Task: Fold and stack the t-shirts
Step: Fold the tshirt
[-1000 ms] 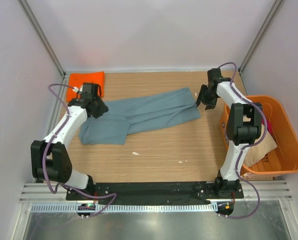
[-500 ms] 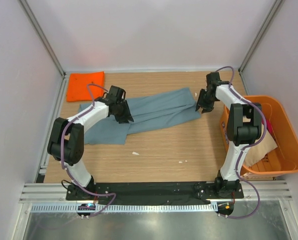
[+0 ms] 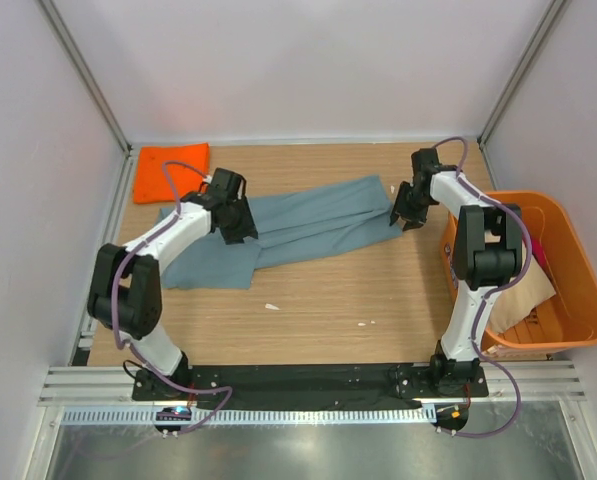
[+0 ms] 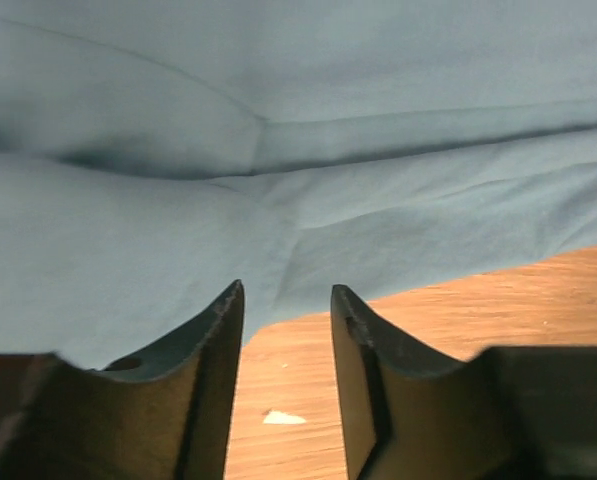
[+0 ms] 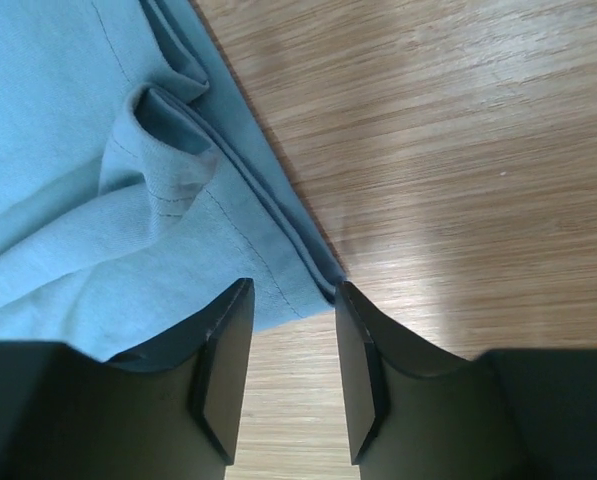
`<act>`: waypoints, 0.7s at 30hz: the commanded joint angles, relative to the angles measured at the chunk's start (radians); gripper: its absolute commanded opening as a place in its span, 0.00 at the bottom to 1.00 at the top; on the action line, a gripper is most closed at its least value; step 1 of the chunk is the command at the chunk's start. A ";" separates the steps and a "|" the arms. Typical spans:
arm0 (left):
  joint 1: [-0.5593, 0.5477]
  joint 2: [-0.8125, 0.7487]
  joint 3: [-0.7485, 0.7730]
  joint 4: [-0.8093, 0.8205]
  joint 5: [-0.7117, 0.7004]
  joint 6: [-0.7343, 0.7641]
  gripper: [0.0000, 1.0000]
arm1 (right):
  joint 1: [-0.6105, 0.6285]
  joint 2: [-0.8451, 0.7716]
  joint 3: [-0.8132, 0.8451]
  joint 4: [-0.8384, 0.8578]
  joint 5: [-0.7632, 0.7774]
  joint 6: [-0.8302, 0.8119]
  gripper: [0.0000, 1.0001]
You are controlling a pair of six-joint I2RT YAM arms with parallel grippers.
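Grey-blue t-shirt (image 3: 318,220) beneath left gripper (image 4: 286,292)

Seen from above, the left fingers (image 4: 210,390) and right fingers (image 5: 228,380) are visible below their wrists, and the left arm (image 3: 178,228) covers part of the grey-blue t-shirt (image 3: 308,222). The right arm (image 3: 475,245) hides much of the cloth (image 3: 533,290) in the orange tub (image 3: 590,300), and the pale specks (image 3: 271,306) on the tabletop (image 3: 378,290) are too small to identify. Both wrist views cut the shirt off at top and left.
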 commanded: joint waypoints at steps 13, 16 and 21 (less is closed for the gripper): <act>0.462 -0.233 -0.167 -0.059 0.077 0.159 0.55 | 0.005 -0.089 -0.089 0.297 -0.148 0.390 0.56; 0.524 -0.196 -0.153 -0.033 0.117 0.165 0.54 | 0.005 -0.072 -0.076 0.294 -0.142 0.387 0.56; 0.555 -0.081 -0.104 -0.033 0.116 0.171 0.50 | 0.005 -0.052 -0.063 0.272 -0.128 0.371 0.56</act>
